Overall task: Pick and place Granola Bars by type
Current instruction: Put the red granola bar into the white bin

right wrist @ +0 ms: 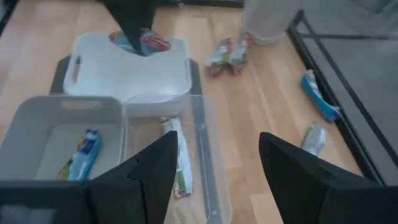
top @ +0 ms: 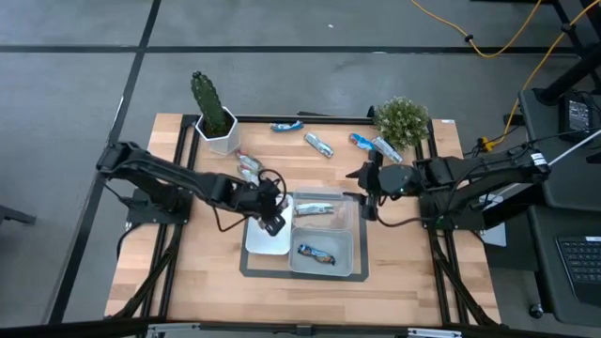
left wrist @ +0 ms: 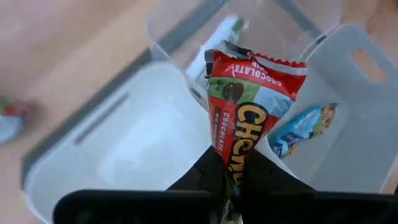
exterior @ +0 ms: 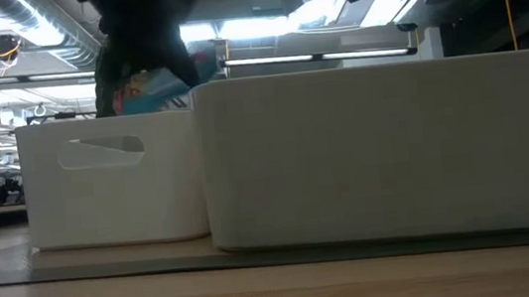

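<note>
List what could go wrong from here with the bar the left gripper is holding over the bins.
1. The left gripper pinches only one end of the red bar, so it might swing or slip on release.
2. The bar hangs near the wall between the white bin and the clear bin; it could tip into the wrong one, perhaps joining the blue bar.
3. The right gripper hovers open over the clear bin, so the arms may crowd each other.

In the low view the white bins (exterior: pixel 384 145) block the tabletop behind them. The red bar's (left wrist: pixel 245 118) lower end is hidden between the left gripper's (left wrist: pixel 231 180) fingers — its lettering cut short. At nine o'clock in the left wrist view a bar (left wrist: pixel 9 118) is blurred and cropped.
</note>
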You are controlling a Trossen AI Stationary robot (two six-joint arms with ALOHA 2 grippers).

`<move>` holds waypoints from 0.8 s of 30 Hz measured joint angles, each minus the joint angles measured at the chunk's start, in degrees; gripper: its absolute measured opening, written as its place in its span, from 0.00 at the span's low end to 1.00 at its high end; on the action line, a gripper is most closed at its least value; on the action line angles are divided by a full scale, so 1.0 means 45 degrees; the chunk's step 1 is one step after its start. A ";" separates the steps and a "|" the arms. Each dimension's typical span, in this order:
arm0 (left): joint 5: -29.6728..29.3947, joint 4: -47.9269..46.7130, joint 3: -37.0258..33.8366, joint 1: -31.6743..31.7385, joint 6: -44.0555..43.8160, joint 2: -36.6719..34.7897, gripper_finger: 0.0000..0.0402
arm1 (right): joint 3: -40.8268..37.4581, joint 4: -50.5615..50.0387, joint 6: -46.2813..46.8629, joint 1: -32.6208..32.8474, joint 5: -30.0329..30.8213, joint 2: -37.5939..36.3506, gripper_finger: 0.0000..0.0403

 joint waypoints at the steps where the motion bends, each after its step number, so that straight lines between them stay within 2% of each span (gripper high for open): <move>1: 0.0255 0.0042 0.0000 -0.0037 -0.0035 0.0134 0.05 | 0.0000 -0.0038 -0.0193 0.0002 -0.0055 0.0000 0.56; 6: 0.1090 0.0199 0.0000 -0.0330 -0.0273 0.0536 0.15 | 0.0000 -0.0167 -0.0348 -0.0280 -0.0033 0.0000 0.56; 13: 0.1030 0.0126 0.0261 -0.0653 -0.0670 0.0561 0.44 | 0.0003 -0.1238 -0.0351 -0.0910 -0.0013 0.0000 0.56; 17: 0.0493 0.0004 0.0698 -0.0548 -0.0826 0.0561 0.57 | 0.0000 -0.1504 -0.0375 -0.1664 0.0198 0.0000 0.56; 20: -0.0099 -0.0114 0.1340 -0.0429 -0.0499 0.0561 0.62 | 0.0001 -0.1470 -0.0989 -0.2706 0.0333 0.0000 0.57; 24: -0.0596 -0.0541 0.2373 -0.0196 0.0415 0.0561 0.62 | 0.0051 -0.1344 -0.2063 -0.4291 0.0168 0.0086 0.58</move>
